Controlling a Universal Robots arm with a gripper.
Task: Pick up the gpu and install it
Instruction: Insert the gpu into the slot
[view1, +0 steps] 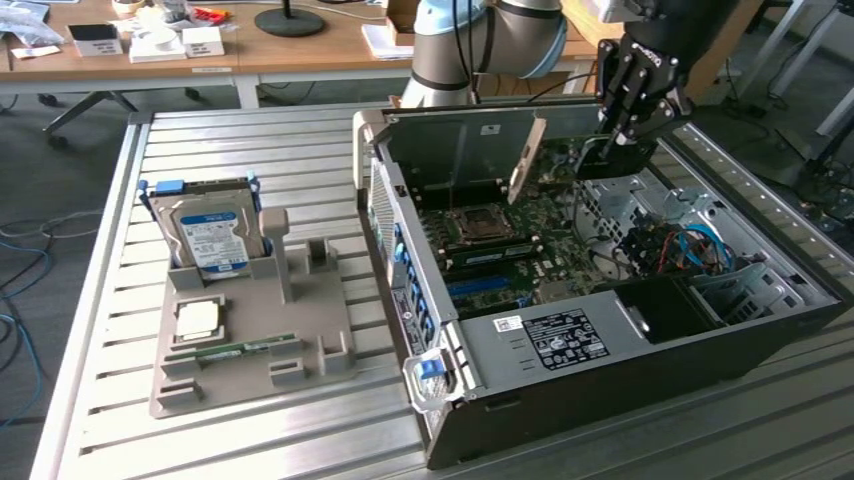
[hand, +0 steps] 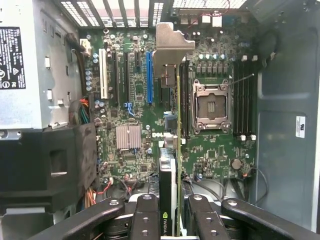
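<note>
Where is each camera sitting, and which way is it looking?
Exterior view: off the arm and up high, it looks down at a slant on the slatted table and the open computer case. The arm and gripper show.
Wrist view: on the wrist, it looks down into the case at the motherboard. Its fingers show, closed on the gpu.
Shared: the case, the motherboard, the processor socket and the gripper.

Slatted metal table (view1: 240, 160) before cluttered wooden desks (view1: 307, 52), cables (view1: 16, 250) trailing on grey floor (view1: 67, 170)
</note>
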